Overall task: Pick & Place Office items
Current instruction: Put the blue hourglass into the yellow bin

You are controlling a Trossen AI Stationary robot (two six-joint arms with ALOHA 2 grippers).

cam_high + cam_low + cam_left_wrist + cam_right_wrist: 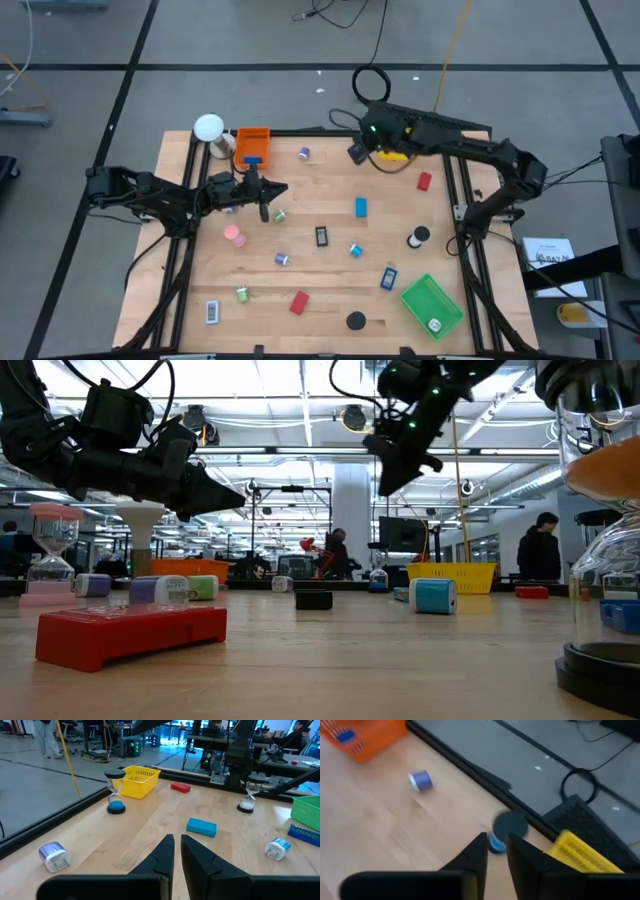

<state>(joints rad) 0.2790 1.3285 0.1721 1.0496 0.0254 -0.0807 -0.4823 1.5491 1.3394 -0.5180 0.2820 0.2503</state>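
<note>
So we've got both arms up off the wooden table right now and neither is carrying anything, as far as we can see. The left gripper hangs over the left-middle of the table, just in front of the orange mesh tray; its wrist camera shows its dark fingers nearly pressed together with only a thin slit and nothing in it. The right gripper is up at the far edge next to the yellow basket, fingers also almost closed and empty.

The office items are still scattered all over: a light-blue rectangular eraser-like block, a red block, a black-and-white little rectangle, a purple-and-white plug-in charger, a pink hourglass and a black-capped hourglass, among others. One blue piece sits in the orange tray, and something small lies in the green tray.

What worries us: the right gripper sits right beside a small hourglass with blue sand, and that looks tall and tippy. A sideways swing could knock it over or off the edge. Also, if either gripper comes down with fingers this closed, we think it would just shove a charger away.
</note>
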